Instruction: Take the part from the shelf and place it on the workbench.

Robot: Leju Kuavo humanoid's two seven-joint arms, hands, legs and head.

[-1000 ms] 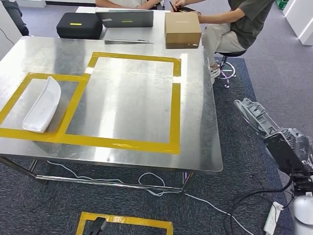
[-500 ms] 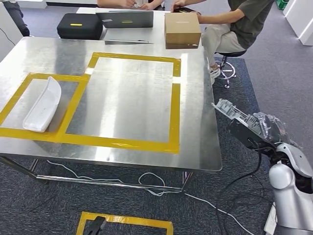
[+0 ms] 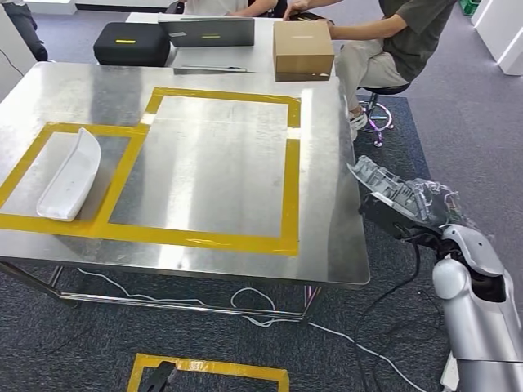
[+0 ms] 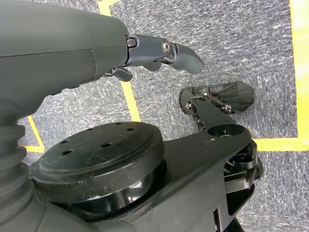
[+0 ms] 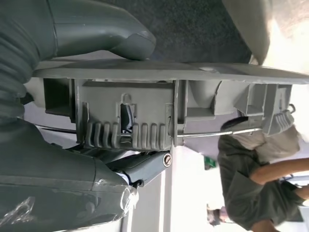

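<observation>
Grey ribbed part (image 3: 387, 189), grasped in the right hand (image 3: 426, 214), hung just off the workbench (image 3: 216, 163) at its right edge, above the carpet. Good practice: carry it level over the large taped square (image 3: 290, 192) before lowering. Left hand (image 4: 160, 50) hung released, holding nothing.

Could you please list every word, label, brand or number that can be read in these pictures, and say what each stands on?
None can be read.
Black case: a small yellow mark, too small to tell whether it is text.
Laptop: a pale sticker and a small yellow mark on its lid, both too small to read.
Cardboard box: no print visible.
Grey part in the right robot hand: no lettering visible.
</observation>
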